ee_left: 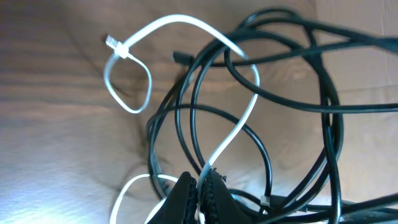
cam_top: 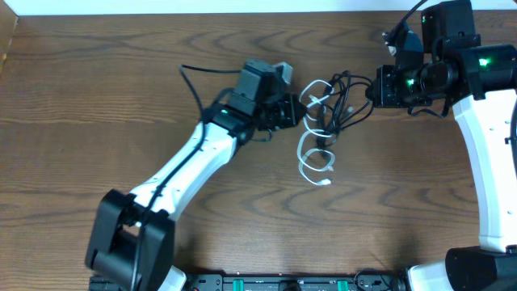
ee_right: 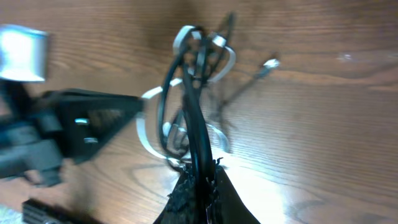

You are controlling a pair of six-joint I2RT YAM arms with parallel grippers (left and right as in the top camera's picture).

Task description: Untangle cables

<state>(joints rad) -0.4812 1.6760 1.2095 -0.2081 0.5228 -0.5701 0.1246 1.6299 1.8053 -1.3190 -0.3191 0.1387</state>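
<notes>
The left gripper (ee_left: 200, 186) is clamped on the white cable (ee_left: 239, 124), which rises from its fingertips and loops through the black cables (ee_left: 329, 111). The right gripper (ee_right: 202, 183) is clenched on the black cables. The tangle hangs in the air between the two grippers.

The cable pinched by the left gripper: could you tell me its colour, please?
White. The left wrist view shows the white cable best, in the left gripper.

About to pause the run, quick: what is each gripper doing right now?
Left gripper: closed on the white cable.
Right gripper: closed on black cable.
</notes>
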